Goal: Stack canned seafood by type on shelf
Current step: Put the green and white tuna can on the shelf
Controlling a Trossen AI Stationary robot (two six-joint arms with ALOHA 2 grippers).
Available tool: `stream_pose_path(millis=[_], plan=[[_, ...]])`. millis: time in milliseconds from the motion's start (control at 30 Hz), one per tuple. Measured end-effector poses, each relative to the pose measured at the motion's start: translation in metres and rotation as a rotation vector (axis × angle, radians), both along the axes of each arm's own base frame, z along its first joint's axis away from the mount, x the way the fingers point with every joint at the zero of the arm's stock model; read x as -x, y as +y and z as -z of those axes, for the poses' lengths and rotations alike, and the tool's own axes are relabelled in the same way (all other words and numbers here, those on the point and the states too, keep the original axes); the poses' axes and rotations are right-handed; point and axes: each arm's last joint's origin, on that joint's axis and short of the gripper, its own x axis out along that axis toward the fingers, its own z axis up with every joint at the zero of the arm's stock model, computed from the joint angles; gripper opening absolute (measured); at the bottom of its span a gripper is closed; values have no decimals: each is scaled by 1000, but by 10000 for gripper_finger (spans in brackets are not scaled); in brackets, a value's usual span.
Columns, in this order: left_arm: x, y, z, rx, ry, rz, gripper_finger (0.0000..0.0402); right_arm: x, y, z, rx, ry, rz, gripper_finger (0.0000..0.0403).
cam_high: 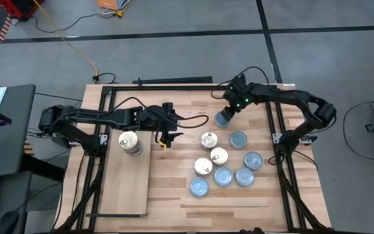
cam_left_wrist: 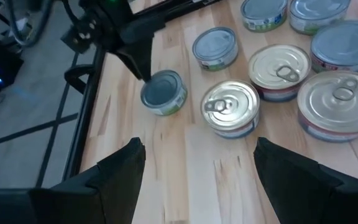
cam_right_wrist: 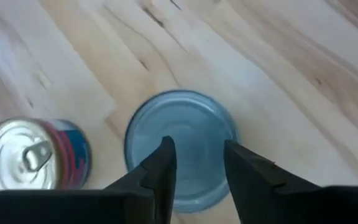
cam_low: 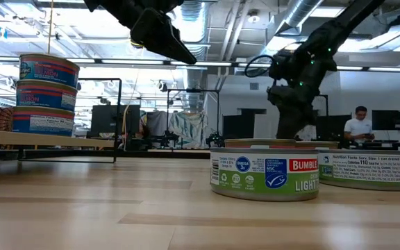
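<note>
1. Eight tins [cam_high: 221, 166] cluster on the counter [cam_high: 239, 208]; three stand stacked [cam_high: 130, 143] on the shelf [cam_high: 125, 188].
2. Right gripper [cam_high: 224, 117], fingers apart, hangs over a lone blue tin [cam_right_wrist: 182, 146].
3. Left gripper [cam_high: 165, 138], fingers apart, hovers beside the stack.
4. A person [cam_low: 358, 125] stands behind.

Left gripper [cam_high: 165, 136] is hovering centre-left of the high view, fingers [cam_left_wrist: 120, 168] spread; right gripper [cam_high: 224, 115] is reaching down upper-centre, fingers [cam_right_wrist: 160, 163] parted.

Gold-topped tins [cam_high: 211, 156], pale blue-topped tins [cam_high: 238, 139], pale wood shelf [cam_high: 125, 188], dark pincers [cam_high: 165, 138].
</note>
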Motion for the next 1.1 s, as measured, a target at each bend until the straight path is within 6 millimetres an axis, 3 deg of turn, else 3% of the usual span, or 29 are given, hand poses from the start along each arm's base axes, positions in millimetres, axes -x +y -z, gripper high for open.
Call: stream_pose_path(millis=[200,467,667,967,1100], plan=[[2,0,4,21,41,-11,288,6,-1,1,13,59,1,148],[2,0,4,16,46,-8,288,22,1,24,-19,95,33,112],[1,0,2,1,27,1,288,22,2,28,-5,77,34,99],[1,0,2,-5,31,5,288,34,-1,36,-31,106,77,30],[1,0,2,-6,31,4,288,36,-2,37,-17,128,88,19]])
